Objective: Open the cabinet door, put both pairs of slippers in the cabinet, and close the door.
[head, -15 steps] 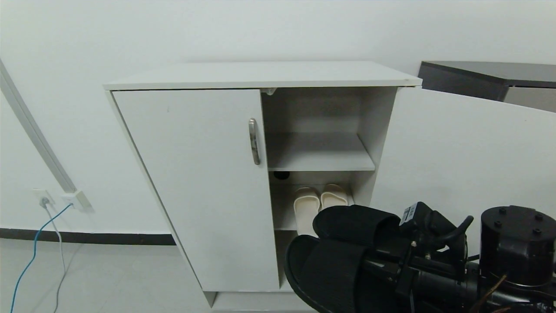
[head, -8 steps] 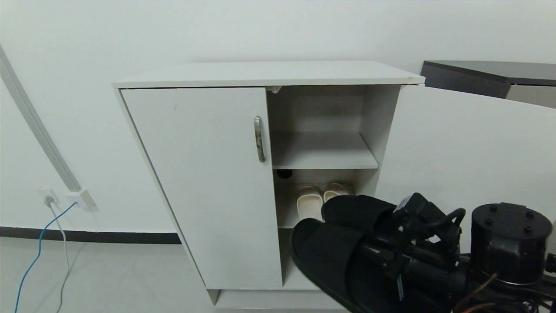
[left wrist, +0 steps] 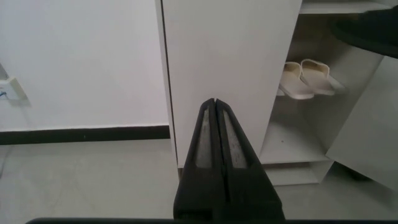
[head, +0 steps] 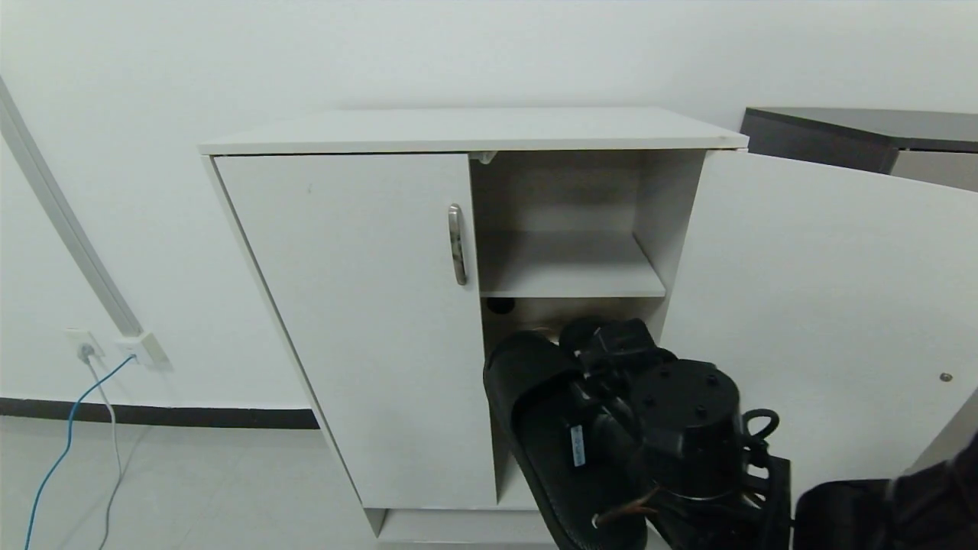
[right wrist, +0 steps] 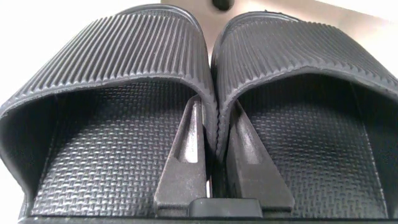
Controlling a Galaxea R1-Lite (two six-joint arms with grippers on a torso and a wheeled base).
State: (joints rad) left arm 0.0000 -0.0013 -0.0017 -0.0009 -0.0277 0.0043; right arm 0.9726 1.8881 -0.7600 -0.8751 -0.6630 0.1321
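Observation:
The white cabinet (head: 458, 126) has its left door (head: 359, 321) closed and its right door (head: 802, 290) swung open. My right gripper (right wrist: 216, 102) is shut on the black slippers (right wrist: 149, 81), pinching their two touching inner walls. In the head view the black slippers (head: 527, 382) sit at the mouth of the compartment under the upper shelf (head: 569, 267). A pair of white slippers (left wrist: 305, 78) lies on the middle shelf inside. My left gripper (left wrist: 214, 106) is shut on nothing, low in front of the closed door.
A metal handle (head: 456, 244) runs down the closed door's edge. A wall socket with cables (head: 84, 351) is at the left, and a dark desk (head: 863, 137) stands behind the open door. Bare floor (left wrist: 93, 180) lies before the cabinet.
My right arm has swung left and forward, carrying the black slippers into the cabinet opening, where they now cover the white pair. The head camera shifted slightly early on.

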